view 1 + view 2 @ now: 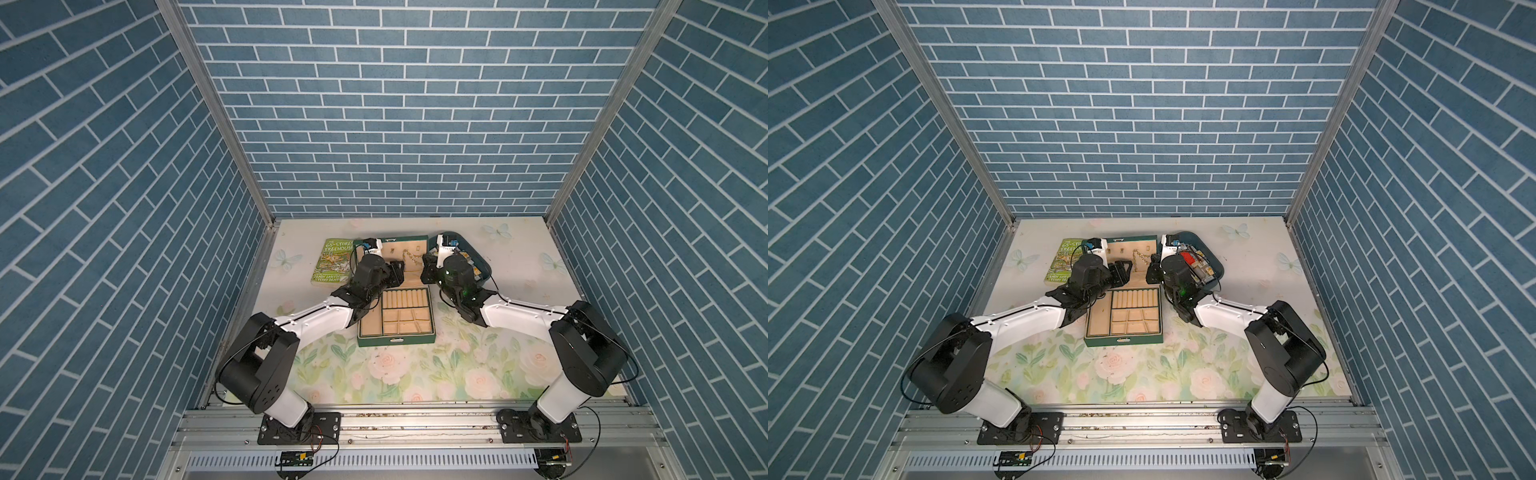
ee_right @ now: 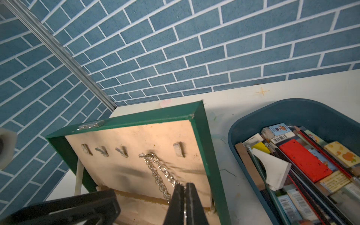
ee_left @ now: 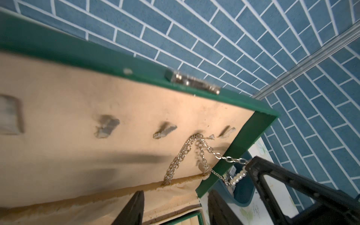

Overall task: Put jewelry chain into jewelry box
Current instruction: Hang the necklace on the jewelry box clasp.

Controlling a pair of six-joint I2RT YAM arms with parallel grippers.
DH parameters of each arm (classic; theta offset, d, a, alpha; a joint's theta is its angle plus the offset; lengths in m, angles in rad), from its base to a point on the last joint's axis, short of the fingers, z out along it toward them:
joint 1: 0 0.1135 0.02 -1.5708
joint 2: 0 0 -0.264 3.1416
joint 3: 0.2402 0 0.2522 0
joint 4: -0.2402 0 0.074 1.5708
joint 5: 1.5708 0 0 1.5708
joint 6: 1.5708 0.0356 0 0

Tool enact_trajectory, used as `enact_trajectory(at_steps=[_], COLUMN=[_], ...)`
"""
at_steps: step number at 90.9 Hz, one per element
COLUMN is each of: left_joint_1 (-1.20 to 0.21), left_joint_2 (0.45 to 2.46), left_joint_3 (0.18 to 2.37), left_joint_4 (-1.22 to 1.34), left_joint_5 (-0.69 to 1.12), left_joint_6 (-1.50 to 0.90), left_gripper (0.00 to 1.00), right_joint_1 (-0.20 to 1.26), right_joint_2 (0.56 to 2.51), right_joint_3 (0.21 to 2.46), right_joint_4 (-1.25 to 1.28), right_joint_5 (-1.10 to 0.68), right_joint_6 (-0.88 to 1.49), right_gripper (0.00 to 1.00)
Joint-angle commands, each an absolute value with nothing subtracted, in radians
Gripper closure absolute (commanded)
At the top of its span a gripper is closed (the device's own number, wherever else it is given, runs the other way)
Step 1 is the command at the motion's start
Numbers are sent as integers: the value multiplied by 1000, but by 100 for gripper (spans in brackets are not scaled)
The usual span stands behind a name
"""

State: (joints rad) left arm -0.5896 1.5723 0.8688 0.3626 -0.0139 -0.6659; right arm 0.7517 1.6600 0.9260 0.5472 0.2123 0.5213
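silver-gold jewelry chain [image 2: 156,176] hung looped over a hook [image 2: 151,153] in the jewelry box [image 1: 395,340] lid, one end pinched in the right gripper [image 2: 185,187]. the left gripper [image 3: 175,194] hovered half-open and empty nearby. the sound move seemed to be easing slack toward the hook before letting go, so the loop wouldn't slip off.

Jewelry chain [image 3: 180,158]: bright polished metal links, silvery, 2 strands. Jewelry box [image 2: 202,140]: smooth matt green shell. Lining [image 2: 126,175]: beige suede-like cloth, scuffed, frayed at fold. Clasp [image 3: 192,82]: shiny metal. Lid hooks [image 3: 107,125]: dull grey metal. Tray [image 2: 292,111], far right: smooth blue-grey plastic. Right gripper [image 2: 184,185]: matt blk plastic. Table [image 1: 415,374]: smooth floral print.
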Motion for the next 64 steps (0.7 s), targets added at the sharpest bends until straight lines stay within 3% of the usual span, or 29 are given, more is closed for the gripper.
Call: enact_trajectory(at_steps=[1, 64], left_joint_1=[-600, -602], left_joint_2=[1593, 1592], left_joint_3=[858, 852], left_joint_4=[382, 390], left_joint_5=[2, -12], left_joint_6=[-661, -655], left_gripper=[45, 45], right_joint_1=[754, 753], right_joint_2=[1660, 1658], right_joint_3=[910, 865], right_joint_4=[521, 512], right_joint_5=[196, 164], right_joint_6=[553, 587], right_gripper=[100, 100])
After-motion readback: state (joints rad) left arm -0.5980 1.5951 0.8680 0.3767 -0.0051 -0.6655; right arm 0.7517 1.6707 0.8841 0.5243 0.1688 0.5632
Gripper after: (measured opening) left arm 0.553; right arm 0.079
